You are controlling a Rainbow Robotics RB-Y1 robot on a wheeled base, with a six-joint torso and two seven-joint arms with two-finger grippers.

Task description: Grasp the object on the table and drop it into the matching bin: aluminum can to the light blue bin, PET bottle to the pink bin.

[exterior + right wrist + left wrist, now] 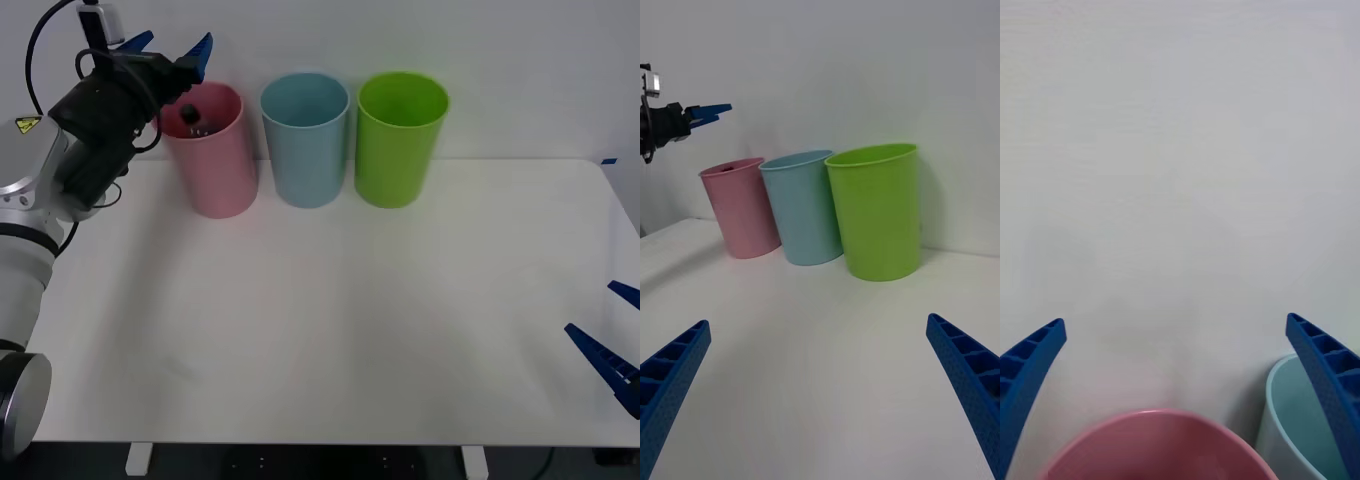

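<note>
Blue ribbed fingers of the right gripper [612, 335] are sitting lowest and nearest, poking in at the right edge of the table [330, 330], spread wide with nothing between them and held well above the surface.

Surface: white tabletop, flat, matte, rounded corners, carrying faint soft shadows. Plain pale wall is standing close behind it.

Bins, three, standing upright in a row along the far edge, near the wall: pink bin [213, 155] on the left, light blue bin [306, 140] in the middle, lime green bin [400, 138] on the right. All are smooth plastic, round-rimmed, tapering downward, of like size. Pink and blue are nearly touching; whether they meet I cannot tell. Blue and green are standing just apart.

Left gripper [170, 48]: hovering over the far left rim of the pink bin, on a black wrist with grey arm links and a looping black cable. Its two blue fingers are splayed apart and gripping nothing; in the left wrist view the fingers [1030, 367] are framing the pink rim below.

PET bottle [190, 118]: lying inside the pink bin, black cap and clear body showing just under the rim on the left side, clear of the gripper.
</note>
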